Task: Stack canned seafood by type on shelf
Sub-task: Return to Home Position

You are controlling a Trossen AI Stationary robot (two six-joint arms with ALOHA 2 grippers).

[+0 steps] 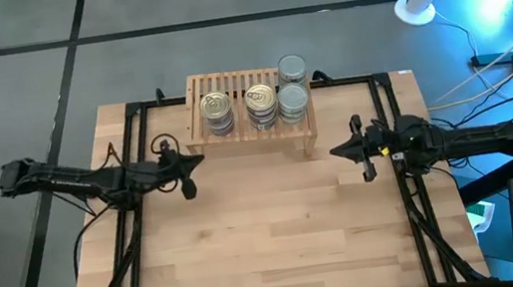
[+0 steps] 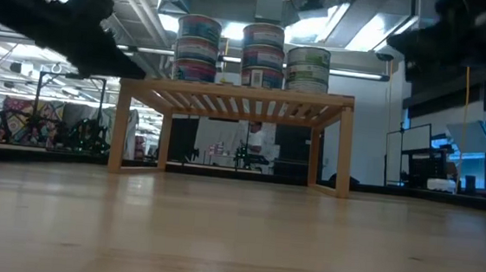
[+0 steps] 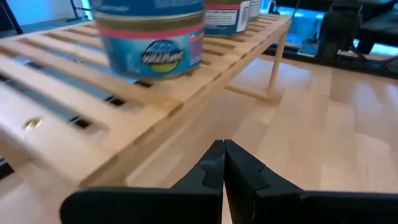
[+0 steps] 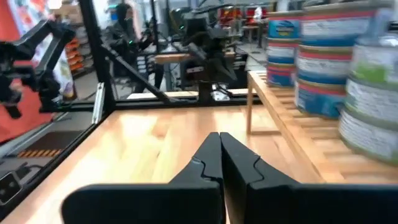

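Observation:
The shelf (image 1: pixel 252 124), a low light-wood stand with a slatted top, stands at the table's far middle. The canned seafood sits on its top. Two stacks have gold lids (image 1: pixel 216 109) (image 1: pixel 261 103). Further right, two silver-lidded stacks (image 1: pixel 293 101) (image 1: pixel 291 67) stand one behind the other. The low view shows three stacks (image 2: pixel 262 55) on the slats (image 2: pixel 237 96). My left gripper (image 1: pixel 194 164) hovers shut just left of the shelf's near left corner, its fingers (image 3: pixel 214 165) closed on nothing. My right gripper (image 1: pixel 335 151) is also shut (image 4: pixel 219 155), off the shelf's near right corner.
Bare wooden tabletop (image 1: pixel 279 231) stretches from the shelf to the near edge. Black frame rails (image 1: pixel 138 160) (image 1: pixel 395 124) run along both sides of the table. Off the table at the far right stand a white round base (image 1: pixel 416 8) and cables.

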